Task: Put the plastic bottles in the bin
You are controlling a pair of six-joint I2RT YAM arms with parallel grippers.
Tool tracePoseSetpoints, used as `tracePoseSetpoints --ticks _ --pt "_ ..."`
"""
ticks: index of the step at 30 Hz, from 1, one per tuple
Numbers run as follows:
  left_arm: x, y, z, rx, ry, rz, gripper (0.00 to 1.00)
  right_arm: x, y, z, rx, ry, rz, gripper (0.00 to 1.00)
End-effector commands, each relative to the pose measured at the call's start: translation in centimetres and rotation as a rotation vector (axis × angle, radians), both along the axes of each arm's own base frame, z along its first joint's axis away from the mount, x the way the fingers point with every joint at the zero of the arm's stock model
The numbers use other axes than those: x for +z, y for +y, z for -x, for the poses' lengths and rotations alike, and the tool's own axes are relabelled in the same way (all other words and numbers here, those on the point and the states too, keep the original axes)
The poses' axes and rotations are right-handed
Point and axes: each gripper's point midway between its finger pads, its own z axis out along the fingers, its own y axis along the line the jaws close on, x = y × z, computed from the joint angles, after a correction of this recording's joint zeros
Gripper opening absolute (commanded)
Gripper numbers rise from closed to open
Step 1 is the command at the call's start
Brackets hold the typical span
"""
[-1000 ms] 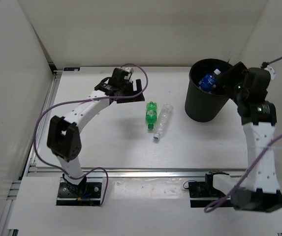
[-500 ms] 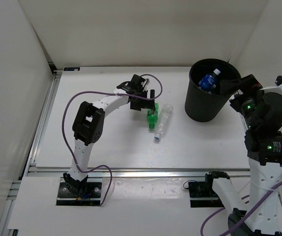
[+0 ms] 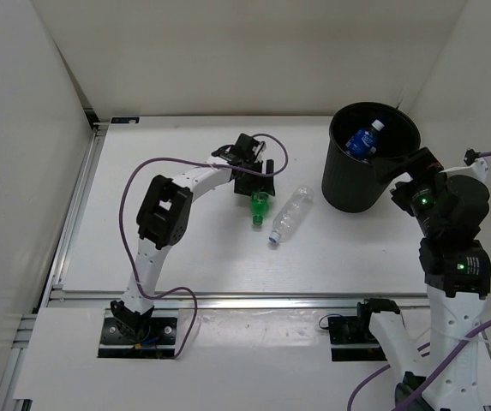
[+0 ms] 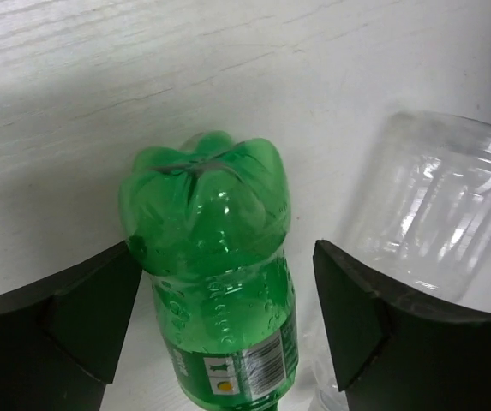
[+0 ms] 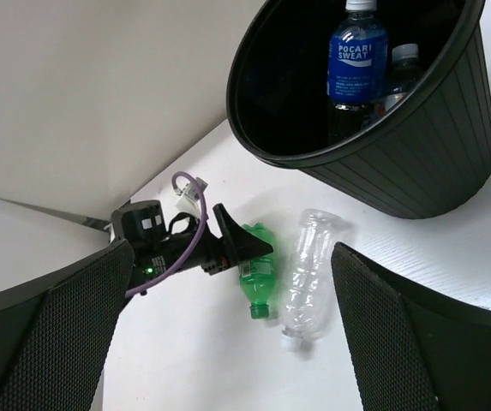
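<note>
The green bottle (image 4: 215,257) lies on its side on the table (image 3: 185,248), in the middle of the top view. The left gripper (image 3: 258,181) is down over its fat bottom end. Its fingers (image 4: 91,317) are open, one on each side of the bottle. One finger looks like it touches the bottle. The other has a small gap, so nothing is squeezed yet.

The clear bottle (image 4: 429,223) lies just beside the green one, to its right. One finger sits between the two. If it bumps the clear bottle, I think that bottle rolls away across the table.

The green bottle is round and bumpy. The fingers are near its end, not its middle. It could slip out when squeezed, or tip and hang down when lifted. Then it could fall before it gets to the bin (image 3: 348,184).

The bin stands at the upper right of the top view. A blue bottle (image 5: 356,60) is inside it, and I can see one more white cap beside that.

The right gripper (image 3: 408,164) hangs next to the bin with its fingers wide open and nothing in them. It could get in the way of the left arm there.
</note>
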Motion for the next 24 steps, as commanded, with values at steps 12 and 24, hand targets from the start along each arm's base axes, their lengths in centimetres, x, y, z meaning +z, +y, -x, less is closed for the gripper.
tracePoseSetpoints --ticks 12,24 --pt "28.1 -2.2 -2.3 0.051 -0.502 0.294 0.43 0.1 0.0 1.2 -0.02 -0.022 -0.053 1.0" --pt "14.3 -1.2 -1.1 -0.094 -0.36 0.043 1.0 -0.8 0.2 1.7 -0.01 -0.011 -0.046 1.0"
